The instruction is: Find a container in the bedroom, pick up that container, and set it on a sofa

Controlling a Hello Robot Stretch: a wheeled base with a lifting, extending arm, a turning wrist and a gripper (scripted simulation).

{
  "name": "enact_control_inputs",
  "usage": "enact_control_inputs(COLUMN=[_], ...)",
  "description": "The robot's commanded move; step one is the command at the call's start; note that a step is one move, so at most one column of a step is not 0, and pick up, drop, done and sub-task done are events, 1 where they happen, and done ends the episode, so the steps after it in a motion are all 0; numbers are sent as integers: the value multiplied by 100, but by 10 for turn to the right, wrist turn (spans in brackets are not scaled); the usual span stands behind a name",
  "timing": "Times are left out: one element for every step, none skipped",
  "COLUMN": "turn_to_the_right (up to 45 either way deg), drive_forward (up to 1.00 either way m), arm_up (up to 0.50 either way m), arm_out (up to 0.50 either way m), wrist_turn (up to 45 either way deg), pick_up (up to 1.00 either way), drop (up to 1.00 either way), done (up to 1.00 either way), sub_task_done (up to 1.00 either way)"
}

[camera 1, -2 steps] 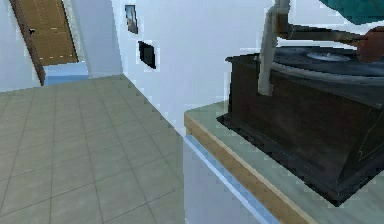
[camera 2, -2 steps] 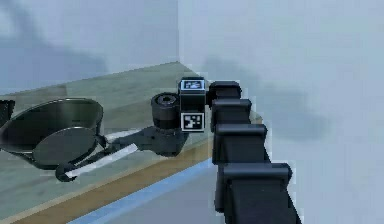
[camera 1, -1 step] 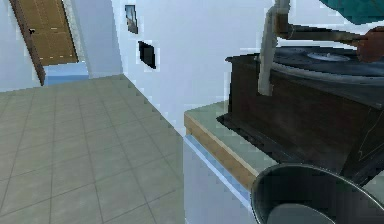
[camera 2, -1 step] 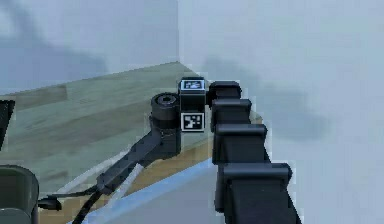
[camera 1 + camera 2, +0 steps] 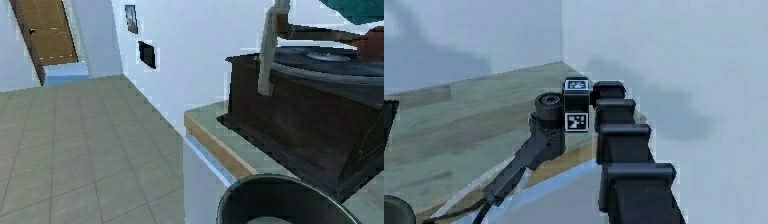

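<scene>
At the forward view's bottom edge, container: a dark round container [image 5: 300,190] with a pale inside is seen right of centre, cut off by the frame.
Container's neighbour: a dark wooden gramophone [image 5: 310,110] is set just behind it, at right.
Support: the gramophone is carried on a wood-topped surface [image 5: 215,135]; whether the container rests on it cannot be told.
End effector: the end effector [image 5: 484,195] is seen at lower left of the arm side view, fingers angled down-left over the surface.
Hold: whether anything is held cannot be told.
Arm: the dark arm [image 5: 624,150] is seen rising from the bottom edge.
Room: a tiled floor [image 5: 80,140] and a wooden door [image 5: 50,30] are noted at upper left.
</scene>
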Motion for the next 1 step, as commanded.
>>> enact_control_inputs(turn_to_the_right=[0], drive_forward=[0], arm_up=[0], arm_out=[-14], wrist_turn=[0], pick_up=[0], drop=[0], done=[0], sub_task_done=[0])
